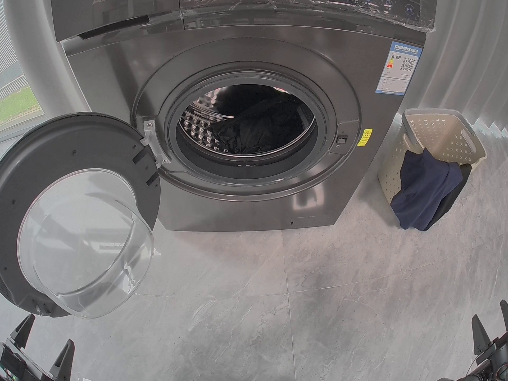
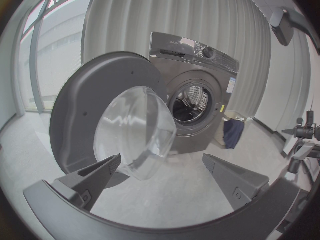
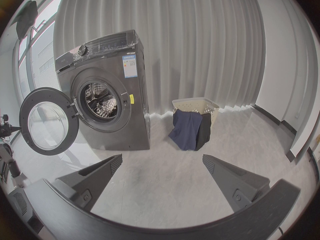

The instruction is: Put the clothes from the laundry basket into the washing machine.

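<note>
A grey front-loading washing machine stands ahead with its round door swung wide open to the left. A black garment lies inside the drum. To the machine's right stands a beige laundry basket with a dark blue garment and a black one hanging over its front rim. My left gripper is low at the near left, open and empty. My right gripper is low at the near right, also open and empty. Both are far from the basket.
Pale marbled floor tiles stretch between me and the machine. The open door juts out over the floor close to my left gripper. Curtains and a window line the back wall.
</note>
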Controlling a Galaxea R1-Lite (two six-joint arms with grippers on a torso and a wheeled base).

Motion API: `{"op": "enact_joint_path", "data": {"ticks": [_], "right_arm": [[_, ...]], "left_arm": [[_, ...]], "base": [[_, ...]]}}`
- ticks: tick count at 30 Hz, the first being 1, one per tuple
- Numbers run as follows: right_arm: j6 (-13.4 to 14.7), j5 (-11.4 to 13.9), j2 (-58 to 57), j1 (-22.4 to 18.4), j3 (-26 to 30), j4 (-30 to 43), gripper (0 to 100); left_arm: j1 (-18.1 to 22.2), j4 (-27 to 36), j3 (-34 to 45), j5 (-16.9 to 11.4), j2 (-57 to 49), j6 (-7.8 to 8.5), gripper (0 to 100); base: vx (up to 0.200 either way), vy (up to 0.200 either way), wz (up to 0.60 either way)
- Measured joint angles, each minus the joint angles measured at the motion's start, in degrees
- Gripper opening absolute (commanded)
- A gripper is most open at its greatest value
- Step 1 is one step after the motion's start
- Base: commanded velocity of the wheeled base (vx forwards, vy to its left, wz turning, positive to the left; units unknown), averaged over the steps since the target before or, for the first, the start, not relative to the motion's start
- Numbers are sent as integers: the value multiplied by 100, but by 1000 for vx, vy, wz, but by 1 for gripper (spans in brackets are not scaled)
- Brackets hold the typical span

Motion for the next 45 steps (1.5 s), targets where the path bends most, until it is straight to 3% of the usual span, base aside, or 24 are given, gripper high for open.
{"op": "enact_joint_path", "data": {"ticks": [5,7,12,37,45], "right_arm": [[-77,30,-69,-22,15,-105,100],[-138,77,-83,-24,15,-105,100],[-249,154,-99,-29,17,-99,100],[-249,151,-100,-32,20,-96,100],[-249,151,-99,-29,17,-99,100]], "left_arm": [[258,427,0,506,-243,193,100],[265,467,0,568,-293,219,100],[243,366,0,538,-362,215,100],[234,366,2,508,-397,200,100],[239,363,0,522,-393,173,100]], "base": [[0,0,0],[0,0,0],[0,-200,0],[0,-200,0],[0,0,0]]}}
